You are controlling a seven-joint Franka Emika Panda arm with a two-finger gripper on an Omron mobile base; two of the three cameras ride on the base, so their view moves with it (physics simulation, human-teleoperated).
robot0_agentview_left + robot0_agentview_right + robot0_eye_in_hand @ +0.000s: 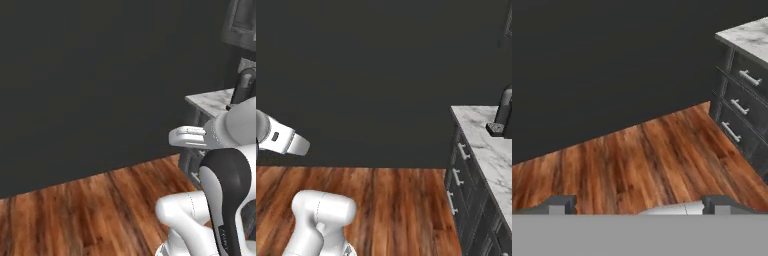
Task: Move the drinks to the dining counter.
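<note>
My tool is spread wide, empty, above the wooden floor. The marble table is cut off at the frame edge.

All three pictures are soft and low in detail, with flat, even light and no clear source. The dark wall is dim and featureless. The wooden floor and the marble desk are brighter, without glare or sharp shadows.
</note>
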